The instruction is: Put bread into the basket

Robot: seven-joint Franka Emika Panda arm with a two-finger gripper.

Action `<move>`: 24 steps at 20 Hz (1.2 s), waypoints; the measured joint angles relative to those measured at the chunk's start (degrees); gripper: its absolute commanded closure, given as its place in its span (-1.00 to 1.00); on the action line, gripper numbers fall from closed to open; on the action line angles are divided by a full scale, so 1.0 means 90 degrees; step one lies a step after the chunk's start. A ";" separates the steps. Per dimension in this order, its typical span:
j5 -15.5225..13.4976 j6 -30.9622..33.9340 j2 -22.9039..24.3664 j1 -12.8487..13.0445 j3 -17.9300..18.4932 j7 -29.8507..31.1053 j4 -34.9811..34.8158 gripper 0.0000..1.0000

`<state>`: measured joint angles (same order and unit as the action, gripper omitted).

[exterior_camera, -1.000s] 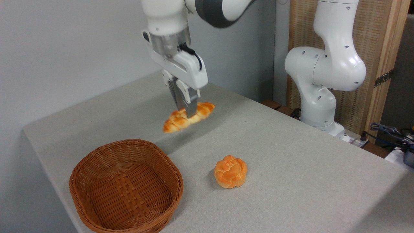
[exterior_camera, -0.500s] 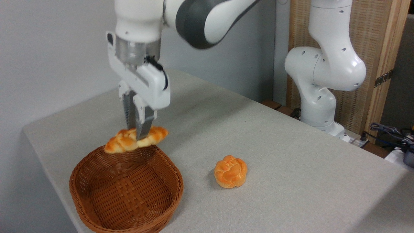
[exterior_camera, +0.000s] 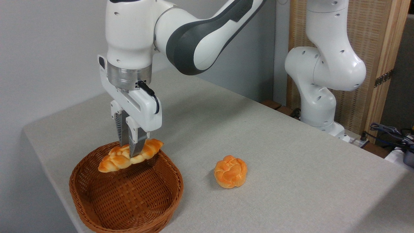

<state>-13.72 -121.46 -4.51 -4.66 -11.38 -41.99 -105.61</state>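
Observation:
The bread (exterior_camera: 113, 161), a long braided golden-orange loaf, hangs level just above the far half of the basket (exterior_camera: 161, 197). My gripper (exterior_camera: 131, 153) points down at a slight tilt and is shut on the loaf's middle, its two grey fingers (exterior_camera: 136, 145) pressed against it. The basket is woven reddish-brown wicker with a checker bottom, near the table's front left corner, and holds nothing else. The loaf's left tip reaches toward the basket's left rim.
A small round knotted orange bun (exterior_camera: 230, 171) lies on the grey table (exterior_camera: 291, 168) to the right of the basket. The arm's white base (exterior_camera: 320, 106) stands at the back right edge, with cables (exterior_camera: 391, 136) beyond it. The table's left edge runs close to the basket.
The gripper carried the bread from over the middle of the table leftward and toward the front, then lowered it over the basket. Its grip stayed shut throughout.

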 measured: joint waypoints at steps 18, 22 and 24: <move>0.0751 0.2485 0.0766 -0.0067 0.0079 0.0433 0.0656 -1.00; 0.0879 0.3023 0.0782 -0.0067 0.0079 0.0687 0.1114 -1.00; 0.0888 0.3056 0.0766 -0.0067 0.0079 0.0692 0.1177 -1.00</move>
<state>-5.73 -93.95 2.39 -5.26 -10.68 -35.77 -95.01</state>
